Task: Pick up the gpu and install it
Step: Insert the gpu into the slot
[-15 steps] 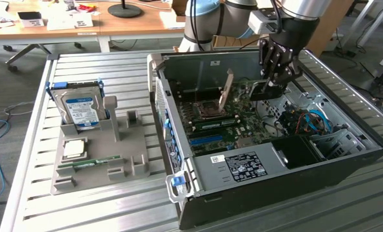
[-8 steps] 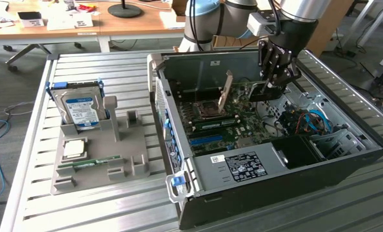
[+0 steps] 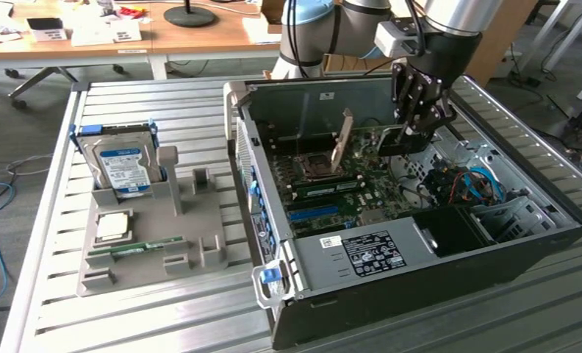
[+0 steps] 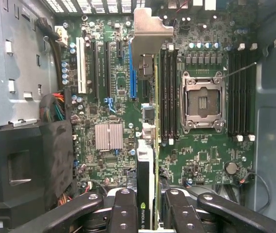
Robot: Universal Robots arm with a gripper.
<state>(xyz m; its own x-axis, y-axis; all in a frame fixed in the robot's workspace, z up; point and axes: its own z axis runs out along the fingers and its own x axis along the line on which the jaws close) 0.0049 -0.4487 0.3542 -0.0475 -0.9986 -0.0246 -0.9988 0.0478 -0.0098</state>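
Note:
The gpu [image 4: 145,180] shows edge-on in the wrist view as a thin dark card with a green logo and a silver-grey end bracket [image 4: 150,34]. My gripper [image 4: 150,213] is shut on it, one black finger [image 4: 123,213] on each side. The card hangs over the green motherboard [image 4: 104,97], just beside the long blue slot [image 4: 131,73] and the black memory slots. In the exterior view my gripper [image 3: 414,131] reaches down inside the open computer case [image 3: 389,257], holding the gpu [image 3: 384,143] upright, its bracket [image 3: 342,140] pointing toward the view's left. Whether the card touches a slot I cannot tell.
A CPU socket [image 4: 203,99] lies beside the memory slots. A black shroud [image 4: 26,165] and cable bundle stand on one side of the case. Outside, a grey holder [image 3: 149,243] on the slatted table carries a blue-labelled hard drive [image 3: 123,165], a processor chip [image 3: 112,226] and a green memory stick [image 3: 134,250].

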